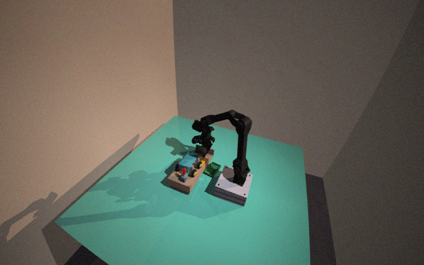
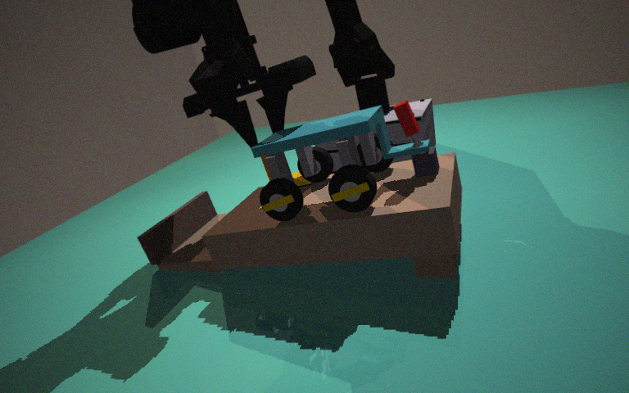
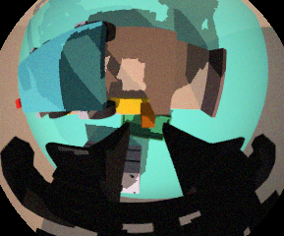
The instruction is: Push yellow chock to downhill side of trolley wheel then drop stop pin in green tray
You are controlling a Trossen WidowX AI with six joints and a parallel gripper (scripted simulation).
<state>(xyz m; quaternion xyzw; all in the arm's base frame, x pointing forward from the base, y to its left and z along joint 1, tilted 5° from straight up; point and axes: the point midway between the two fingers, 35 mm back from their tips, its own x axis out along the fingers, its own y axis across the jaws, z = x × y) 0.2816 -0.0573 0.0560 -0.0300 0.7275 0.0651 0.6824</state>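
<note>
The blue-decked trolley (image 1: 187,160) (image 2: 318,128) (image 3: 57,75) stands on the brown ramp (image 1: 187,184) (image 2: 357,228) (image 3: 155,53). The red-headed stop pin (image 1: 184,171) (image 2: 406,117) (image 3: 19,102) sits in place at its uphill end. The yellow chock (image 1: 202,161) (image 2: 300,178) (image 3: 130,105) lies on the ramp just downhill of a wheel on the trolley's far side; its orange handle (image 2: 265,168) (image 3: 147,120) sticks up. I cannot tell whether it touches the wheel. My gripper (image 1: 202,149) (image 2: 262,131) (image 3: 145,126) is open, its fingers apart on either side of the handle and just above it.
The green tray (image 1: 212,169) lies on the table beside the ramp, between it and the robot's grey base (image 1: 234,189). A low brown end wall (image 2: 176,226) (image 3: 214,82) closes the ramp's downhill end.
</note>
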